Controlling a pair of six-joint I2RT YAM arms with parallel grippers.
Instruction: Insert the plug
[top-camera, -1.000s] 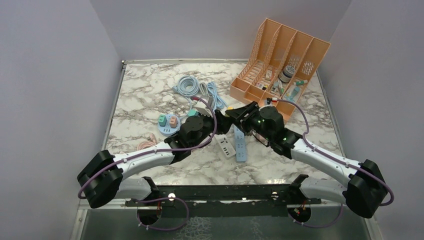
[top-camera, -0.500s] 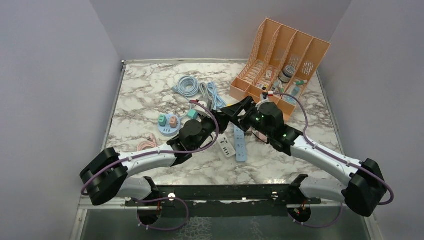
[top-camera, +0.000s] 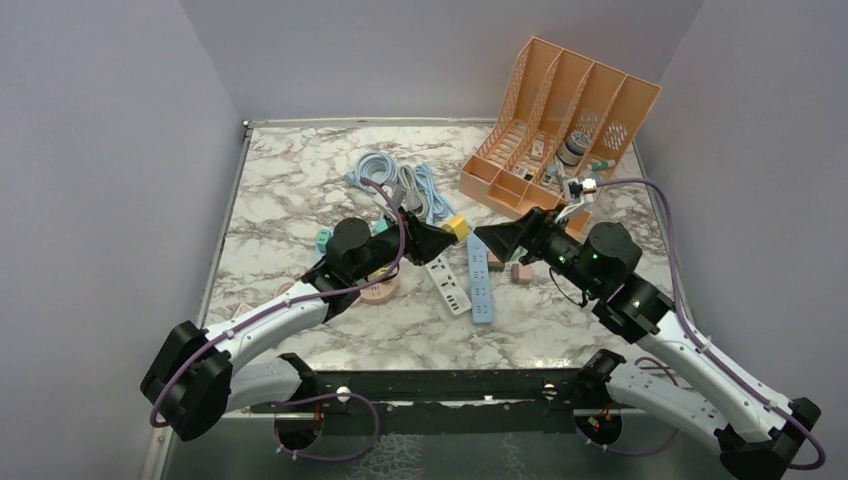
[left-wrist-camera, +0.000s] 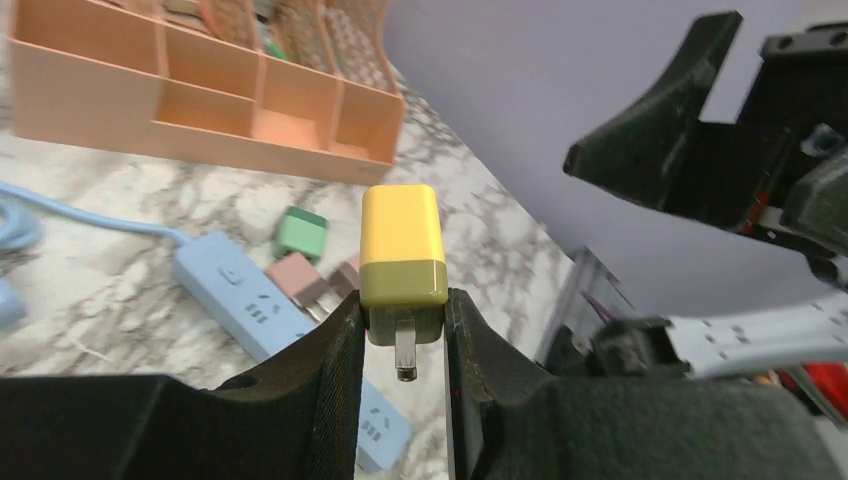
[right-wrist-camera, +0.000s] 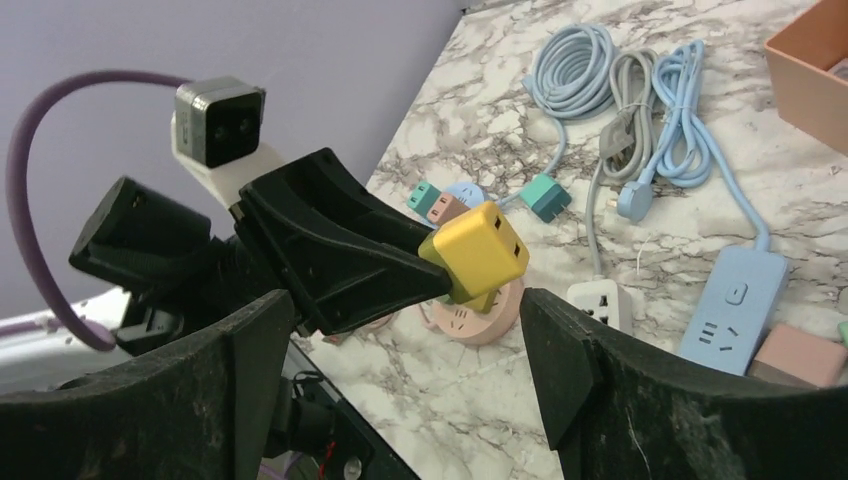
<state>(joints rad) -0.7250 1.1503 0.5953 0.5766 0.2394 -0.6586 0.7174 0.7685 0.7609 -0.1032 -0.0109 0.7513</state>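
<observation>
Top view: left gripper (top-camera: 437, 238) holds the yellow plug (top-camera: 456, 227) mid-frame, above the table (top-camera: 300, 180).
Left wrist: plug pinched between the fingers, prongs exposed; blue power strip (left-wrist-camera: 250, 300) lower left.
Right wrist: right gripper (right-wrist-camera: 400, 300) spread wide, empty.
Likely the carry step; next, the right gripper closes on the plug and the left lets go.

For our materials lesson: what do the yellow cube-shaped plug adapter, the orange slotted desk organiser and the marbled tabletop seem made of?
Yellow cube-shaped plug adapter: likely moulded plastic, with a smooth satin shell; its prong looks like metal, shiny. Orange slotted desk organiser: probably matt plastic, with perforated walls. Marbled tabletop: veined marble look with a faint sheen; stone or printed laminate, cannot tell.
</observation>
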